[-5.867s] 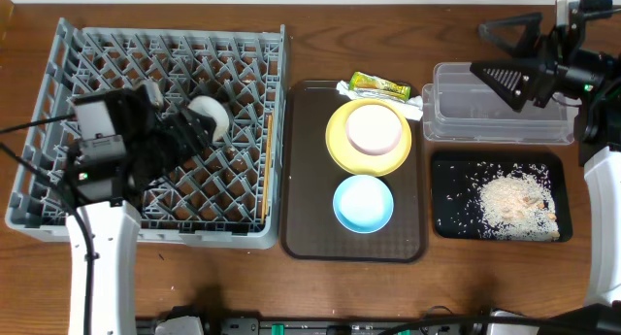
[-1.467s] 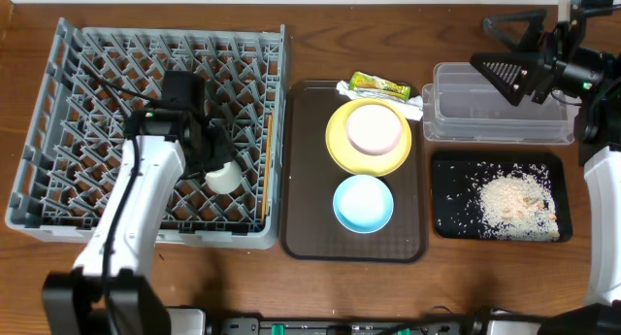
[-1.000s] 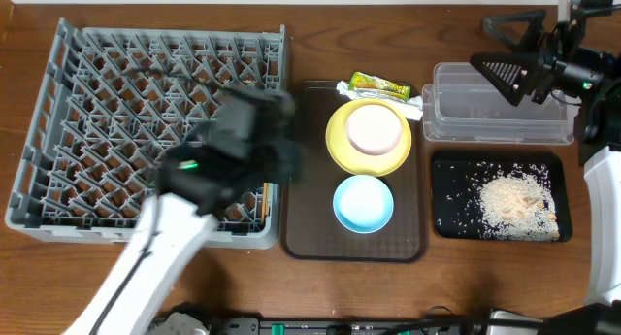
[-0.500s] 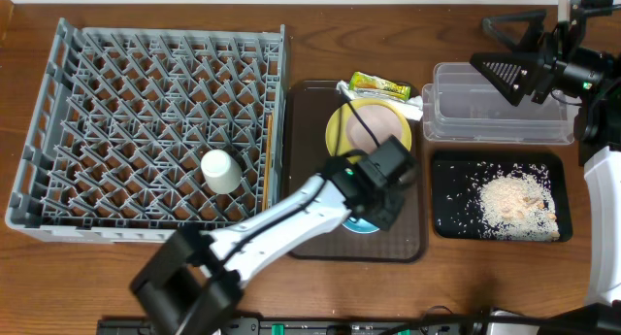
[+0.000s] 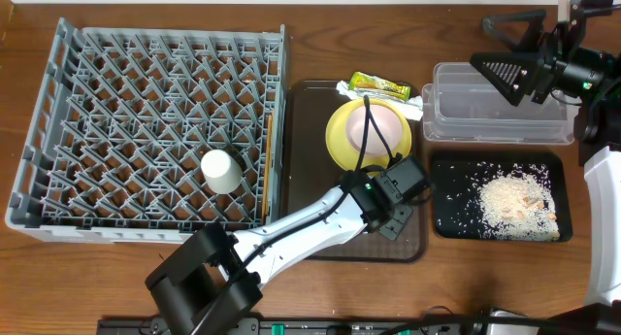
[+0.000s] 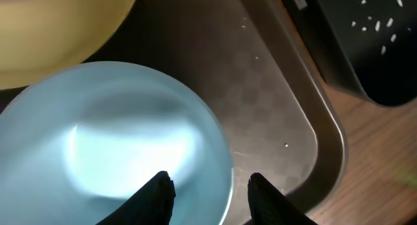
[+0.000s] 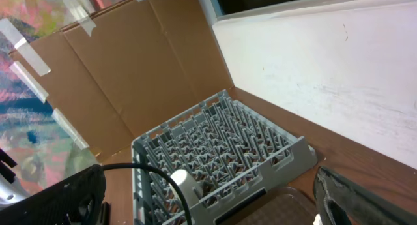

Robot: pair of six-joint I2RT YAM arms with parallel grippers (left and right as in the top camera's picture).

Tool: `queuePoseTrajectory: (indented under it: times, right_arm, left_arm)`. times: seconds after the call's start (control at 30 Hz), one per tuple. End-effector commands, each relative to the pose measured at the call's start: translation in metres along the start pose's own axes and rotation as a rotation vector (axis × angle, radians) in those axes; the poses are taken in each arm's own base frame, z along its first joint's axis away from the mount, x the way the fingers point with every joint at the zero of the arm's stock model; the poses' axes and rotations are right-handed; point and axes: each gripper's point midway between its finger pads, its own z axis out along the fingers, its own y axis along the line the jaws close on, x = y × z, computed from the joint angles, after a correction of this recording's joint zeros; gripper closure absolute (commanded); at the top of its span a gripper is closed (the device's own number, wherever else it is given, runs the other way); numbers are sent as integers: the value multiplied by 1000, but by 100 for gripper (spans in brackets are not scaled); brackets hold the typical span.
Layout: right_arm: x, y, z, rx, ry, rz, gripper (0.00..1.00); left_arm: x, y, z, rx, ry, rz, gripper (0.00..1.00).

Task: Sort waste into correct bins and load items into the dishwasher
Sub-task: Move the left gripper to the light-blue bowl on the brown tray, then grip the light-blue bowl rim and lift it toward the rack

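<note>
The left arm has swung out of the rack (image 5: 58, 131) and now stretches across the tray (image 5: 306, 160). The white cup (image 5: 220, 170) it carried now stands on its own among the rack's pegs, nearer the front edge than before. The left tool (image 6: 210, 189) hangs spread over the rim of the blue bowl (image 6: 98, 140), with one finger inside and one outside.

Brown wooden table (image 5: 310, 24) carries four items directly: grey rack (image 5: 146, 235) at left, brown tray (image 5: 306, 160) just beside it, clear tub (image 5: 495, 136) upper right, black tray (image 5: 451, 184) below the tub
</note>
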Motion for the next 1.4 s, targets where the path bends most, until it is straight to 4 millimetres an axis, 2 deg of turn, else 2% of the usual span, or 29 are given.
queuePoseTrajectory:
  times: [0.0,0.13,0.37,0.6,0.93,1.23,1.37]
  right_arm:
    - [0,-2,-2,5,-2,5,1]
    - [0,-2,-2,5,-2,5,1]
    - [0,-2,-2,5,-2,5,1]
    - [0,-2,-2,5,-2,5,1]
    - [0,-2,-2,5,-2,5,1]
    - [0,-2,-2,5,-2,5,1]
    - [0,-2,-2,5,-2,5,1]
  left_arm:
    - [5,3,7,-37,9,-22,59]
    - [8,-3,7,-32,12,-7,64]
    - [13,-12,8,-29,16,20,64]
    - [20,-3,28,-77,53,22,65]
    - [21,-3,28,-79,55,22,75]
    - [26,3,31,-106,61,24,76]
    - [27,4,32,-108,65,24,80]
